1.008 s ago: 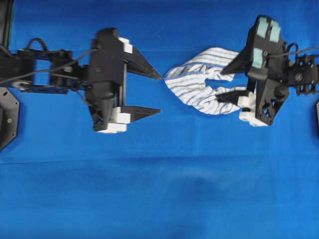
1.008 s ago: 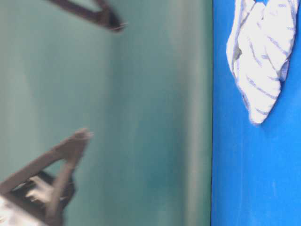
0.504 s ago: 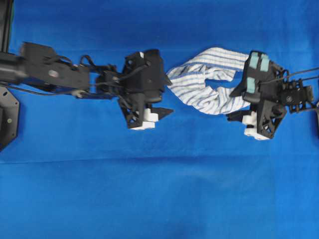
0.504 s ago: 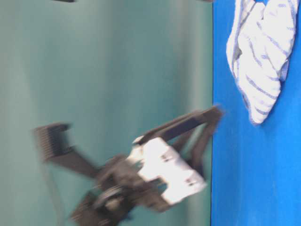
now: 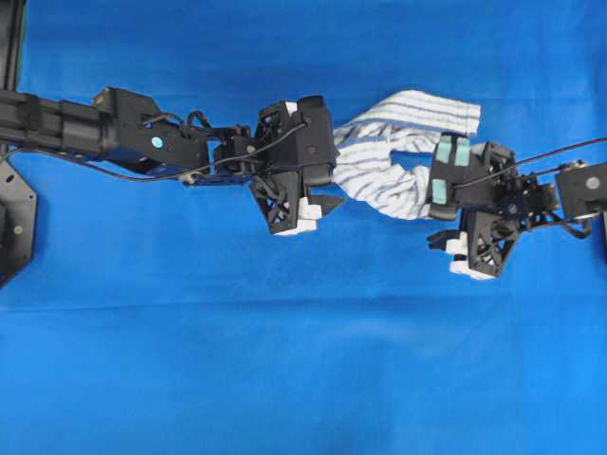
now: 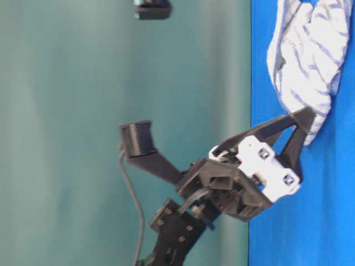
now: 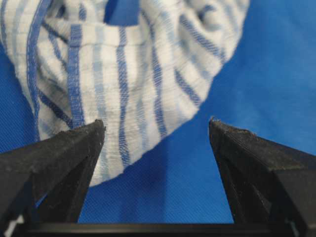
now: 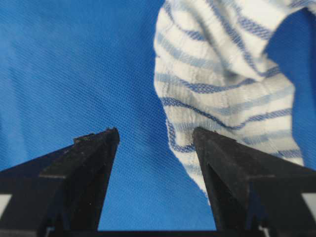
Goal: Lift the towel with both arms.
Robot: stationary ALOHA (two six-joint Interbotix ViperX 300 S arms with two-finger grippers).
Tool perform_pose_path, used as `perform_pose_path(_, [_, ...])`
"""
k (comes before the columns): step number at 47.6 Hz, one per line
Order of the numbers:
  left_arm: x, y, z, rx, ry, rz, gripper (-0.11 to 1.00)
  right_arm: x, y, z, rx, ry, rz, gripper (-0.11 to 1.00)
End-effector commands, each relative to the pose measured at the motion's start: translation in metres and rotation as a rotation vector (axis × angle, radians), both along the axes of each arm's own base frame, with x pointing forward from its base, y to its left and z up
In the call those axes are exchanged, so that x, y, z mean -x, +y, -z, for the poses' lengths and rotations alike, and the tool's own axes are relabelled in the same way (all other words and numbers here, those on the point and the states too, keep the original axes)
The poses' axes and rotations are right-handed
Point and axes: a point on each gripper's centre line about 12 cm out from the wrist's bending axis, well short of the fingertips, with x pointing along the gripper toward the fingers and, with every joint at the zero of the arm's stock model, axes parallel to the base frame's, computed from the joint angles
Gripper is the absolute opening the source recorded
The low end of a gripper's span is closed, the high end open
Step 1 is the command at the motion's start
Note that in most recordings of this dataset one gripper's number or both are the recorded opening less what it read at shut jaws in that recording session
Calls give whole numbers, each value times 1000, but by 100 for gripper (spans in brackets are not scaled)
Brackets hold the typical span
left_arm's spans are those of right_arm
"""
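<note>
Notice that the left gripper (image 5: 327, 185) covers the towel's (image 5: 398, 156) near end from overhead, jaws apart, one fingertip (image 7: 94, 131) over the fabric's edge. You see a blue cloth (image 5: 285, 360) under everything and a plain teal wall (image 6: 72, 72) behind. Your towel lies crumpled, long axis running between the arms. Beyond its far end, the right gripper (image 5: 438, 216) stands spread, one finger (image 8: 217, 148) overlapping the hem.

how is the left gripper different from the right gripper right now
The left gripper has only black and white parts, while the right gripper carries teal pads. The left gripper sits at the left end of the towel, the right gripper at the right end. The towel edge lies between the left gripper's fingers, but mostly beside one finger of the right gripper. Both are open, low over the blue cloth, holding nothing.
</note>
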Motion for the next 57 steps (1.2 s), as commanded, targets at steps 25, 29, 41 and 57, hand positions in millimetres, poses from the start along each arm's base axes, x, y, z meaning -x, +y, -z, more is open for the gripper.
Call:
perform_pose_path(25, [-18,7,12,-4,-3,-6,66,-8,-10,10,-13,-24,22,60])
perform_pose_path(29, [-17,9,14,-3,4,-13,43,-8,-11,10,-14,-26,29,44])
perform_pose_path(41, [-15,12,16,-17,32,-6,1,-9,-16,9,-13,-29,41,3])
perform_pose_path(57, [-6,5,-26,-3,38,-2,1,-25,-17,-24,-11,-126,55,3])
